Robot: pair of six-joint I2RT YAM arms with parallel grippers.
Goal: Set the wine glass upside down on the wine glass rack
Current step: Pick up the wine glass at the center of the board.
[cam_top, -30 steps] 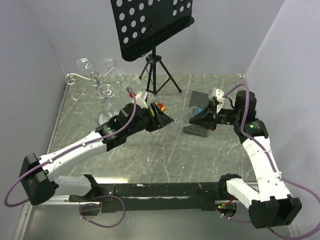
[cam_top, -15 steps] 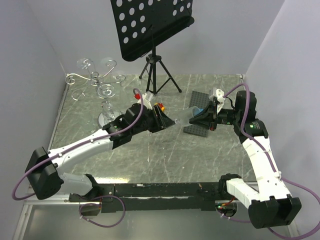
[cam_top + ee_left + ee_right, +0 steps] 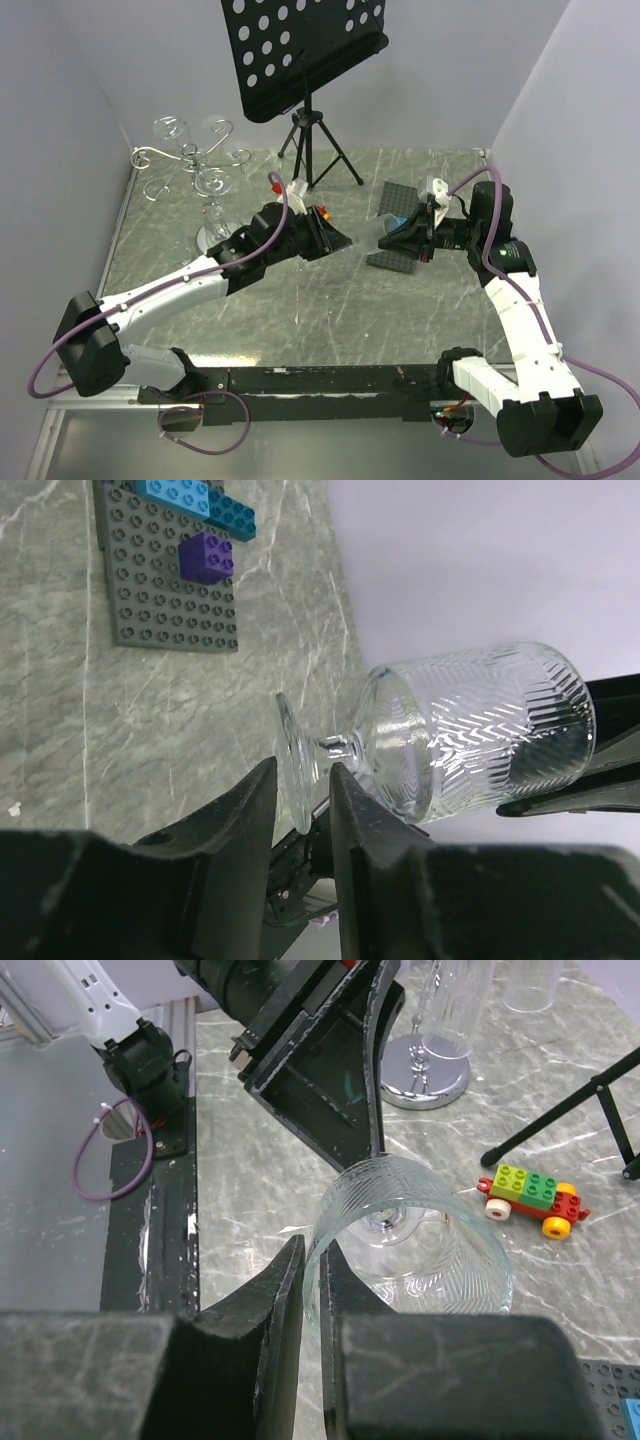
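Note:
The wine glass hangs on its side above the table, a clear ribbed bowl on a short stem. My right gripper is shut on the bowl's rim, one finger inside and one outside. My left gripper straddles the glass's round foot; its jaws are narrow but still open, with a slim gap beside the foot. The chrome wine glass rack stands at the back left, with its mirror base on the table.
Another clear glass hangs on the rack. A black music stand on a tripod rises behind. A grey brick baseplate and a small toy brick car lie on the marble table.
My left arm has reached right to the glass's foot, and its jaws have narrowed around it. The right arm and the glass have stayed still.

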